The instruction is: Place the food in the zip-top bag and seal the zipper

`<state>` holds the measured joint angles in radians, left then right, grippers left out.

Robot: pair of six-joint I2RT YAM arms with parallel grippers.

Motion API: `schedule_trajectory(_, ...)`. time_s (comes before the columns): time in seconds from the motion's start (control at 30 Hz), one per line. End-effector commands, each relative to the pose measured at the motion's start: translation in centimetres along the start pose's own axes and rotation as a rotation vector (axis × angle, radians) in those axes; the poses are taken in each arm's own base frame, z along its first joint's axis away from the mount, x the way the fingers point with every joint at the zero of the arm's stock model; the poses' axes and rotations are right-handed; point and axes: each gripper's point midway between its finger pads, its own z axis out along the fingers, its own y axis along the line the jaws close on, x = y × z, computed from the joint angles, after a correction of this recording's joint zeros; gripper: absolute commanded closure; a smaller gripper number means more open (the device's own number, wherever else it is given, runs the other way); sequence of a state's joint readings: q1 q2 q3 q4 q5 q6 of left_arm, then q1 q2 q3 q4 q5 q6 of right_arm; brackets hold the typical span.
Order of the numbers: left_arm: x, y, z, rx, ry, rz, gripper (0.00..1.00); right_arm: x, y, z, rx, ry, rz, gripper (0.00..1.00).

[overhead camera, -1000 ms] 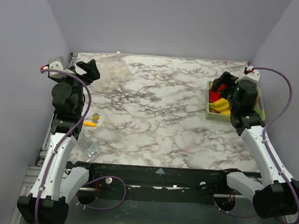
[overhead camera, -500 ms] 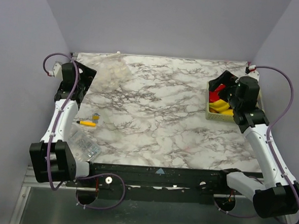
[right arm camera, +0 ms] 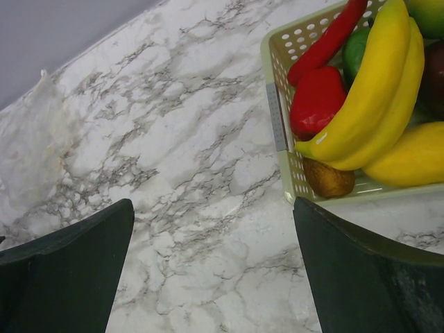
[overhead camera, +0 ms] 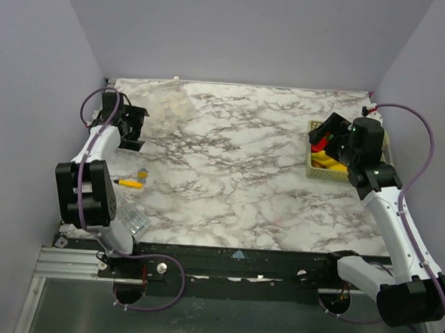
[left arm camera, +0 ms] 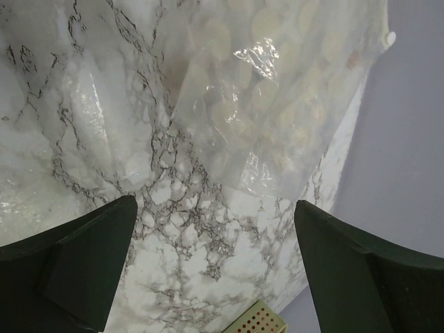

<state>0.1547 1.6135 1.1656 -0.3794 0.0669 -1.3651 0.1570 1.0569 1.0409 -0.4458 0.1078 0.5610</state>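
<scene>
The clear zip-top bag (overhead camera: 166, 103) lies flat and empty at the table's back left; it also shows in the left wrist view (left arm camera: 277, 104) and faintly in the right wrist view (right arm camera: 35, 139). I cannot make out its zipper strip. My left gripper (overhead camera: 138, 127) (left arm camera: 215, 205) is open and empty, just short of the bag's near edge. The food lies in a pale green basket (overhead camera: 311, 170) (right arm camera: 277, 125) at the right: bananas (right arm camera: 374, 104), a red pepper (right arm camera: 316, 100), a red chili (right arm camera: 329, 41) and a brown fruit (right arm camera: 327, 179). My right gripper (overhead camera: 326, 134) (right arm camera: 212, 202) is open and empty, above the basket's left side.
A yellow pen-like item (overhead camera: 133, 183) and a small yellow-grey piece (overhead camera: 142, 174) lie near the left edge. A crinkly clear packet (overhead camera: 129, 217) sits at the front left corner. A corner of the basket (left arm camera: 257, 320) shows in the left wrist view. Purple walls close in the table.
The left arm has swung out and reached toward the back left, bringing its gripper down beside the bag. The right gripper has shifted slightly left over the basket's edge.
</scene>
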Motion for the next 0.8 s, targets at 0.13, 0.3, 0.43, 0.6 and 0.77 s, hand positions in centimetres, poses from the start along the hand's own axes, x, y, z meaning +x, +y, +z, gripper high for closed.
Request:
schedule_trajectory(0.13, 0.2, 1.1, 4.2, -0.115, 0.014, -0.094, 0.02, -1.3, 0.3, -1.5, -0.001, -0.036, 0.033, 0.00)
schedule_trajectory(0.3, 1.2, 0.4, 7.3, -0.135, 0.084, -0.019, 0.02, -1.1, 0.2, -1.3, 0.006, -0.032, 0.049, 0.00)
schedule_trajectory(0.43, 1.3, 0.0, 8.1, -0.103, 0.061, 0.026, 0.24, -0.7, 0.4, -0.8, -0.006, -0.020, 0.066, 0.00)
schedule_trajectory(0.6, 1.1, -1.1, 8.8, -0.065, 0.043, 0.161, 0.49, -0.4, 0.7, -0.3, -0.018, -0.004, 0.071, 0.00)
schedule_trajectory(0.77, 1.6, -1.1, 8.6, -0.053, 0.068, 0.309, 0.77, -0.4, 0.7, -0.2, -0.016, -0.004, 0.064, 0.00)
